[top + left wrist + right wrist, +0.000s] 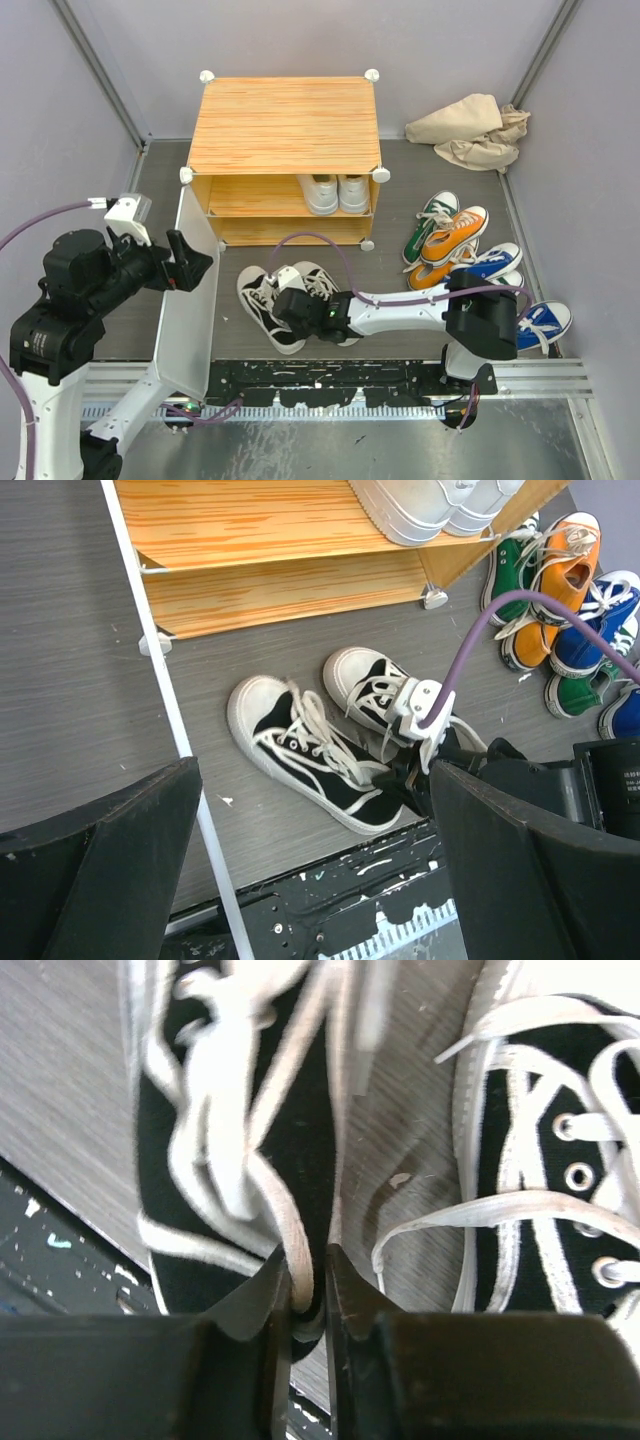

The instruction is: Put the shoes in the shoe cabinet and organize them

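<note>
Right wrist view only: the right gripper (305,1260) has its fingers drawn almost together, pinching the collar edge and a white lace of one shoe of the black-and-white pair (220,1160). The overhead view hides this contact beneath the wrist.

Left wrist view only: the left gripper (185,262) stands wide open. Its fingers (110,860) are set on either side of the thin edge of the door (180,740), and nothing is clamped between them.

Overhead view only: the shoe cabinet (285,125) stands at upper centre, with its white door swung open to lower left. A pair of white shoes (335,192) is on the upper shelf, and the black-and-white pair lies on the floor just in front of the cabinet. At right, orange shoes (455,240), green shoes (430,222) and blue shoes (545,322) lie in a loose heap. A crumpled beige cloth (470,130) is in the upper right corner.

Surface and room: the floor (70,680) is grey with a wood grain. Pale lilac-grey walls (300,35) enclose it. A black rail (330,380) flecked with white paint runs along the bottom edge.

Writing: a small label shows on the right arm at the right edge of the left wrist view, and it is too small to read.
</note>
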You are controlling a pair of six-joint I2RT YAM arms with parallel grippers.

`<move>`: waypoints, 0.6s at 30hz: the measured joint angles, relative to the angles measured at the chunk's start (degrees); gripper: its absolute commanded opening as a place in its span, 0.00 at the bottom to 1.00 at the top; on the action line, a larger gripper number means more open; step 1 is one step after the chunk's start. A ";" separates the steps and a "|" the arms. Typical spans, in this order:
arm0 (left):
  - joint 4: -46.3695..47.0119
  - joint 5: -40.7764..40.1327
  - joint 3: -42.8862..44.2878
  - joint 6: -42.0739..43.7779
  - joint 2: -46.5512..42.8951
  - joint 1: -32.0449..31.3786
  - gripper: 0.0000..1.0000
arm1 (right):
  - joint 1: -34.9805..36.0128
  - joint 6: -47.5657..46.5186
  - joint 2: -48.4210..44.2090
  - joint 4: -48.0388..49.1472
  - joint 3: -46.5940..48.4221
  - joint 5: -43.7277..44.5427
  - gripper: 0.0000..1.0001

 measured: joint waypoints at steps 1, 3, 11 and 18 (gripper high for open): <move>-0.31 -0.20 0.11 0.09 -0.33 0.00 0.98 | -0.09 0.31 0.15 0.13 -0.02 0.61 0.07; -0.72 -0.33 0.37 0.11 -0.87 0.00 0.98 | -0.24 0.92 0.20 0.11 0.00 1.92 0.01; -1.09 -0.24 3.30 0.11 -2.32 0.00 0.98 | 0.07 1.77 -1.38 -9.60 6.03 5.66 0.01; -1.07 -0.07 4.28 0.09 -3.96 0.00 0.98 | 0.02 3.96 -5.38 -16.94 17.55 11.52 0.01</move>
